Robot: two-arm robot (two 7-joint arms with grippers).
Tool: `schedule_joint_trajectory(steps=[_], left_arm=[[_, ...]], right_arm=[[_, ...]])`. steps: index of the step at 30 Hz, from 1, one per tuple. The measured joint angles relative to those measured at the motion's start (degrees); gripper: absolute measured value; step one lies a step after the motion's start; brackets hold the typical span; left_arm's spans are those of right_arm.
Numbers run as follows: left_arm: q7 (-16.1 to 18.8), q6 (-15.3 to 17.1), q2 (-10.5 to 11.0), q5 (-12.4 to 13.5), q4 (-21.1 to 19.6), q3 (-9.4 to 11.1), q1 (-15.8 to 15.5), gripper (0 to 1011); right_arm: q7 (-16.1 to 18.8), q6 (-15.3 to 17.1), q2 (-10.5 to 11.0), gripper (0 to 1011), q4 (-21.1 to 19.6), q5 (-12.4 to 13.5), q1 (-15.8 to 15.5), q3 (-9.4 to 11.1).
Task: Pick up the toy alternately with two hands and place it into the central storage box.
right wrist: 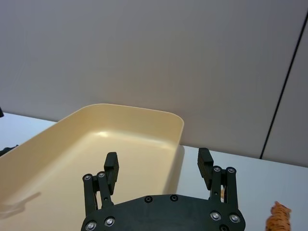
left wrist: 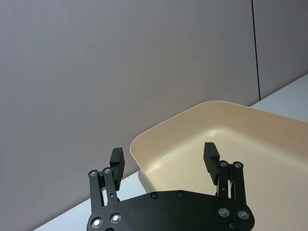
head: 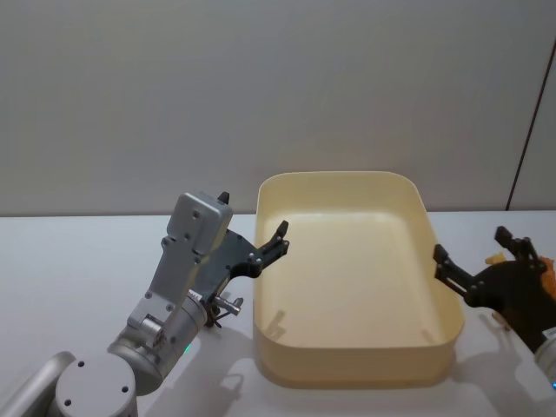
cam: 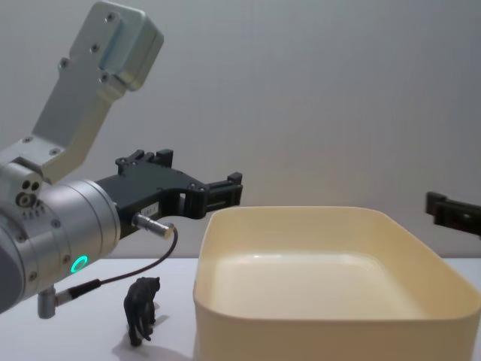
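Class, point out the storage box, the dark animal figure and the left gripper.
storage box (head: 356, 365): head view, near outer wall.
dark animal figure (cam: 143, 299): chest view, its body.
left gripper (left wrist: 163, 153): left wrist view, midway between its fingertips.

Orange toy (head: 546, 264): mostly behind right gripper (head: 472, 247) and cut by the head view's right edge. In the right wrist view the toy (right wrist: 279, 217) is clipped by the frame edge. Can't tell the animal. Small pale-yellow bit (head: 495, 258) beside it: unidentifiable.
Dark animal figure (cam: 143, 307) on tabletop (cam: 176, 316): too small to name the species. In the head view it sits almost wholly under the left arm (head: 174, 295).
Chest view: right gripper is cut off at the right edge, one finger (cam: 453, 212) in frame.
Storage box (cam: 323, 316): base clipped by the chest view's bottom edge; also partly cut off in the left wrist view.
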Motion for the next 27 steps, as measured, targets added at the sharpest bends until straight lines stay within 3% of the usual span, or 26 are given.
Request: schedule_joint_trajectory(steps=[15, 27], left_arm=[[0.00, 0.00, 0.00, 0.00, 0.00, 0.00, 0.00, 1002], [0.00, 0.00, 0.00, 0.00, 0.00, 0.00, 0.00, 1002]], right_arm=[[-2.12, 0.78, 4.76, 1001, -1.77, 3.07, -3.88, 3.76], [-1.55, 2.89, 4.39, 1001, 1.05, 3.53, -3.11, 3.96]])
